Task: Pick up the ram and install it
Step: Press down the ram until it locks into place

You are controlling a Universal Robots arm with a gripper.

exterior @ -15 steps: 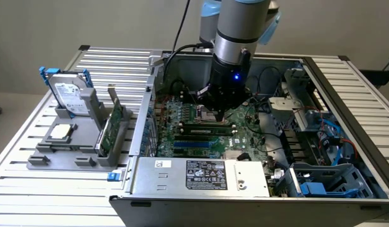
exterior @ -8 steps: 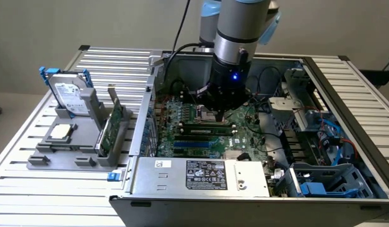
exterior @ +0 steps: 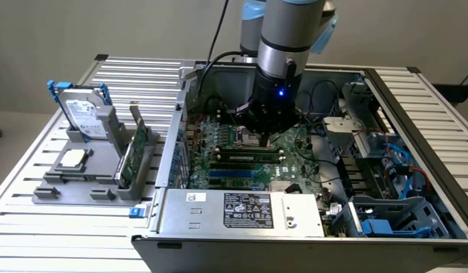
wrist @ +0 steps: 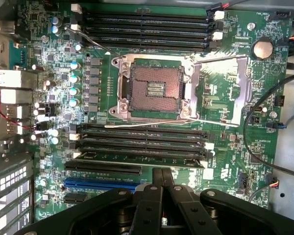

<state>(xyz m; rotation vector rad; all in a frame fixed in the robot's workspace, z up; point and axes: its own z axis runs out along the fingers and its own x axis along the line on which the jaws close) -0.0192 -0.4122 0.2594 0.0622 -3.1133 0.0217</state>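
The ram [exterior: 249, 152] is a long, thin green stick with dark chips. It stands on edge in the bank of memory slots [wrist: 142, 142] beside the empty CPU socket [wrist: 154, 88], in the open computer case. In the wrist view it seems to sit in the slot row [wrist: 142, 154] closest to my fingers. My gripper [exterior: 265, 135] hangs just above the motherboard, between the socket and that slot bank. Its two black fingers [wrist: 158, 178] are pressed together and shut, with nothing visible between them.
A second bank of memory slots [wrist: 147, 32] lies on the socket's far side. On the exterior view's left, a grey fixture [exterior: 90, 182] holds a hard drive with blue rails [exterior: 82, 116], a CPU [exterior: 73, 159] and a wide green expansion card [exterior: 135, 153]. Cables [exterior: 401, 165] and drive cages crowd the case's right.
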